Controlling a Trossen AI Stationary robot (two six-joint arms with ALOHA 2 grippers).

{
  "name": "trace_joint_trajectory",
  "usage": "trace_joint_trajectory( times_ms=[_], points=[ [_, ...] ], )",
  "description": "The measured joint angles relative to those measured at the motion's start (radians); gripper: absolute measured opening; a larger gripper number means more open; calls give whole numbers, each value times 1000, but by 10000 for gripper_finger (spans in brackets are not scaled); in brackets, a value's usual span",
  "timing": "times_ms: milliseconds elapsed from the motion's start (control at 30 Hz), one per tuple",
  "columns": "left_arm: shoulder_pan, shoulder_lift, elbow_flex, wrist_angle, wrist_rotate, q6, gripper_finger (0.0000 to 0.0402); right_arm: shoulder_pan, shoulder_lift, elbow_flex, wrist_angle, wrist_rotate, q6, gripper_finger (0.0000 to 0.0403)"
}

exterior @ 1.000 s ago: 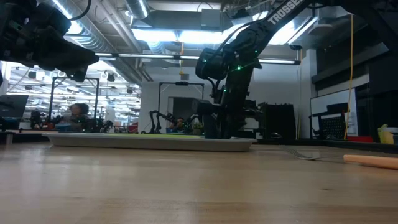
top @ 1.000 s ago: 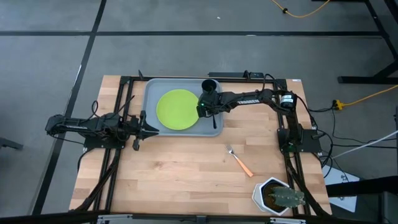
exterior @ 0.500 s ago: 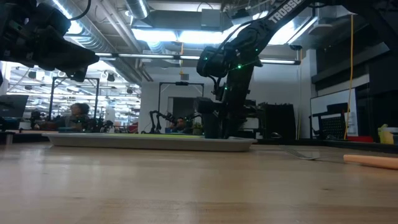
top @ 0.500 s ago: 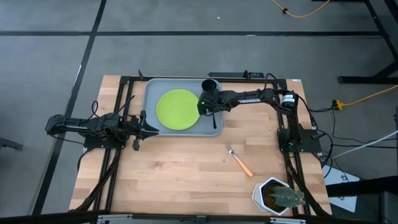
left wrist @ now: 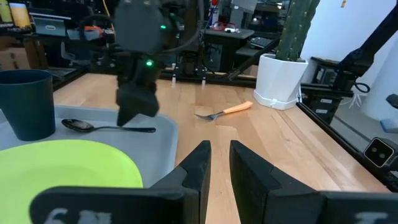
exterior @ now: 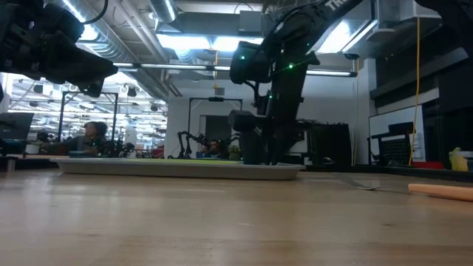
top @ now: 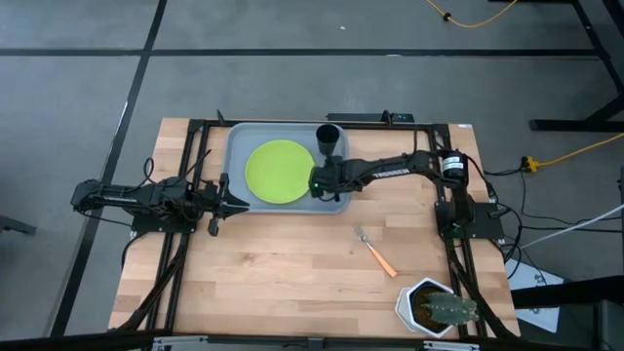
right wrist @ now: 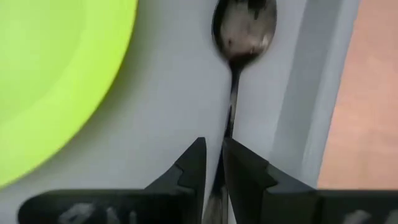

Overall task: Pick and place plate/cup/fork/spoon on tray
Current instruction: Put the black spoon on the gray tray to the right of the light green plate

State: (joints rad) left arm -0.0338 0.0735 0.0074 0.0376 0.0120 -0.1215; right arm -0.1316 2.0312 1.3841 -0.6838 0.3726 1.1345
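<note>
Lime-green round plate (top: 279, 172), black cylindrical cup (top: 329, 137) and dark metal spoon (right wrist: 244, 28) lie on the grey-blue tray (top: 237, 146). My right claw (right wrist: 212, 163), nearly closed and empty, hangs above the spoon handle. Only the orange-handled fork (top: 375, 252) and the potted cactus remain on the bare table.

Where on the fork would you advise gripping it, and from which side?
Probably the orange handle of the fork, near its middle, from straight above. It lies flat on the bare table with the cactus pot close to its handle end, and the handle looks thicker than the tines, so fingers should straddle it crosswise.
</note>
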Motion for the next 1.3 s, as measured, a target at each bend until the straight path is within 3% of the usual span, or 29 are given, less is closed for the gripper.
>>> trace_joint_trajectory(
  times_ms=[233,500,1300],
  points=[
    [0,0,0,0,0,0,53,72,0,0,-71,54,98,44],
    [0,0,0,0,0,0,53,60,0,0,-99,54,97,5],
    [0,0,0,0,0,0,53,91,2,0,-117,50,102,2]
  ],
)
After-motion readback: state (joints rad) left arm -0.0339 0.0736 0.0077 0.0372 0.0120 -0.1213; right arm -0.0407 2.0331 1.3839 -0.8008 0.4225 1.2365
